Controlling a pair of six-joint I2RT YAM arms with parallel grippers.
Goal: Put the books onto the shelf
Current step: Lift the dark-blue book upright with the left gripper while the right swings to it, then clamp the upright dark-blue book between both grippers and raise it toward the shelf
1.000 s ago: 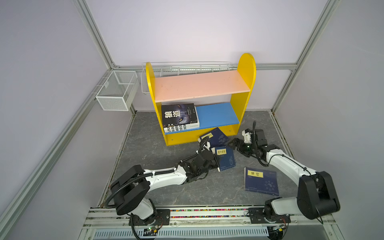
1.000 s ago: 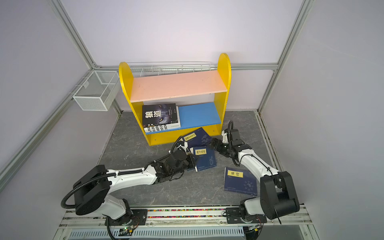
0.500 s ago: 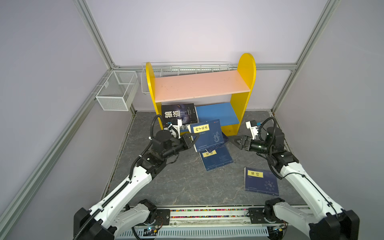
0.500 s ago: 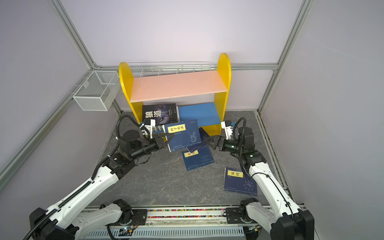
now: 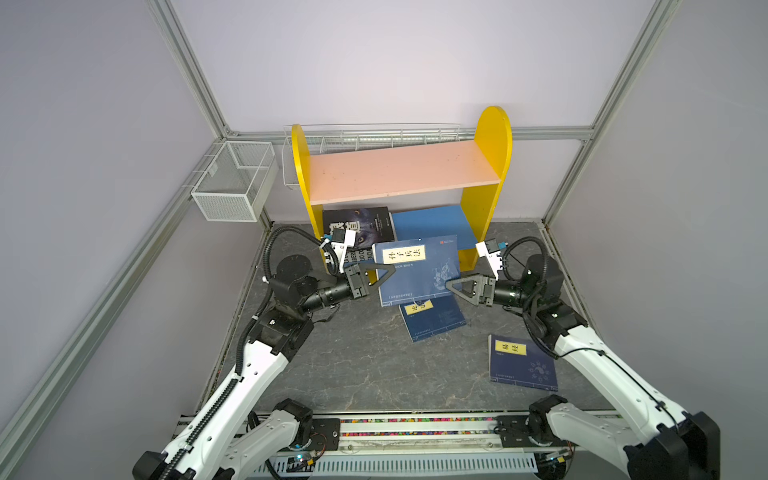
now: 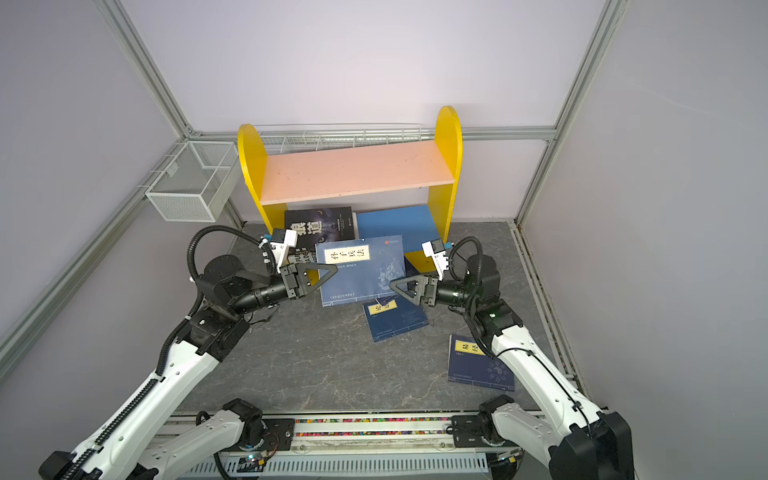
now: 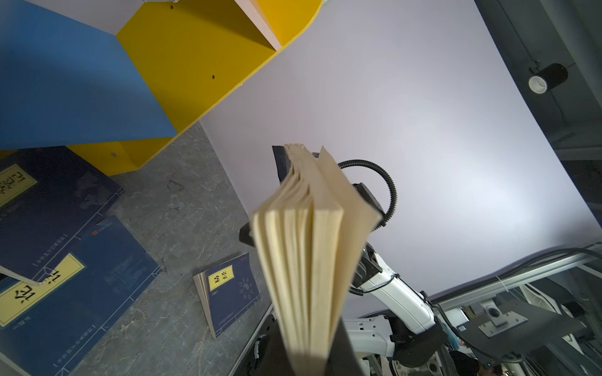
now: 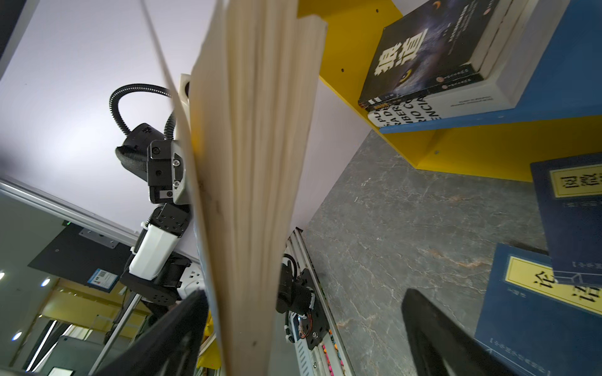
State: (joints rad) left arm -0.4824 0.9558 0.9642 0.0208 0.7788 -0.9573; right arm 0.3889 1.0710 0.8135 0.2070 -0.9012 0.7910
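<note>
Just in front of the shelf (image 5: 492,166), my left gripper (image 5: 384,274) is clamped on the left edge of a navy book (image 5: 415,270) labelled 孙子兵法, held clear of the floor (image 5: 353,365). My right gripper (image 5: 451,286) stands wide, straddling its right edge. On the blue lower board (image 5: 432,222), a black book (image 5: 357,222) reading 狼道 lies on a white book (image 8: 433,109). On the floor lie a second navy book (image 5: 434,320), marked 论语, and a third navy book (image 5: 521,365), marked 易经.

Upper book (image 5: 417,274) before shelf (image 5: 403,170), over lower book (image 5: 436,322).
</note>
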